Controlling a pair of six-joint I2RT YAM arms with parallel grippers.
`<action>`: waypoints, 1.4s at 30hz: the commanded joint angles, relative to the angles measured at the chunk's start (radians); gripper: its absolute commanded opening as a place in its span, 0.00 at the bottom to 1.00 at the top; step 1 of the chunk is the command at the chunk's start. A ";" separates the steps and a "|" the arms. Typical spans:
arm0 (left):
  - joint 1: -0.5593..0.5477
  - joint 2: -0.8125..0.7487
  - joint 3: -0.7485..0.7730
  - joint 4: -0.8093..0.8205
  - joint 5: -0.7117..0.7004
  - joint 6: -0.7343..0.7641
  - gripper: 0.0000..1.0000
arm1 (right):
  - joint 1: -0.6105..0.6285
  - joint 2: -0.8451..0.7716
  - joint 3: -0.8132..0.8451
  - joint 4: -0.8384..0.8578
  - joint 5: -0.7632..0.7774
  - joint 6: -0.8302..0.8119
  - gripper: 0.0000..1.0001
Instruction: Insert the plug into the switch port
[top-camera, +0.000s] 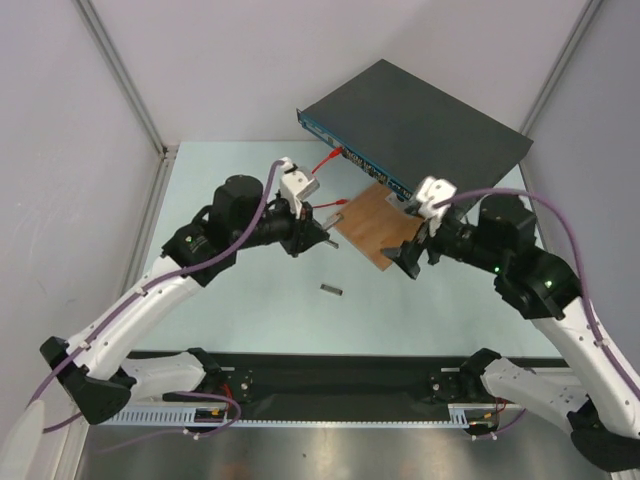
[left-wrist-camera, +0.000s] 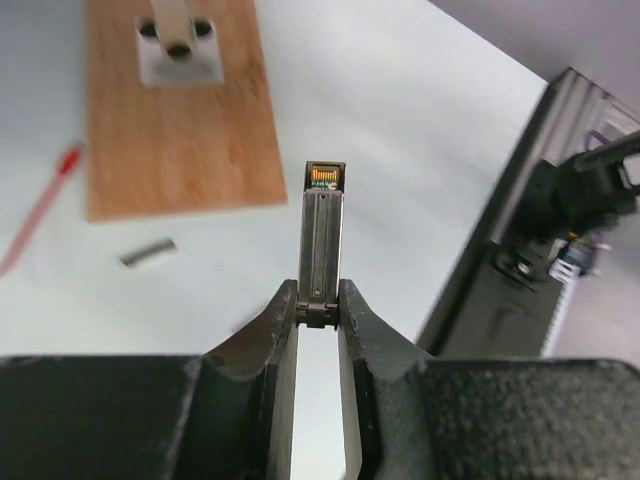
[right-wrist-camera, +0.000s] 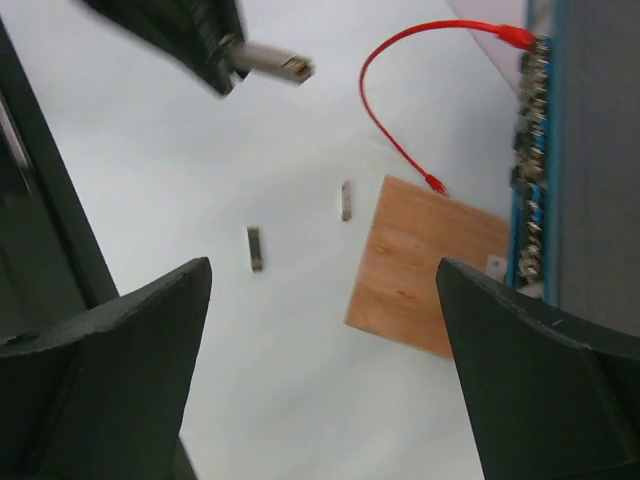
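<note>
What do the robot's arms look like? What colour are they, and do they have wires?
The left arm and the right arm have white shells low down and black joints further up. A purple cable runs along each. Each wrist carries a small white camera block. The fingers are dark grey wedges.

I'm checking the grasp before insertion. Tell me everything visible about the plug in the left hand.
The plug is a slim, rectangular, silvery bar, metal by its look, with gold-coloured contacts in its open front end. The left hand clamps its rear end between both fingers, so it juts straight out over the table, touching nothing else. It is not yet in the switch.
</note>
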 joint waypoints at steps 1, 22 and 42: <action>-0.103 0.021 0.069 0.018 -0.228 0.160 0.00 | -0.150 -0.048 0.015 0.117 -0.112 0.388 1.00; -0.347 0.463 0.498 -0.210 -0.625 -0.054 0.01 | -0.975 -0.073 -0.003 -0.042 -0.402 1.021 1.00; -0.234 0.566 0.603 -0.166 -0.441 0.025 0.01 | -1.112 0.047 -0.249 0.358 -0.677 1.280 1.00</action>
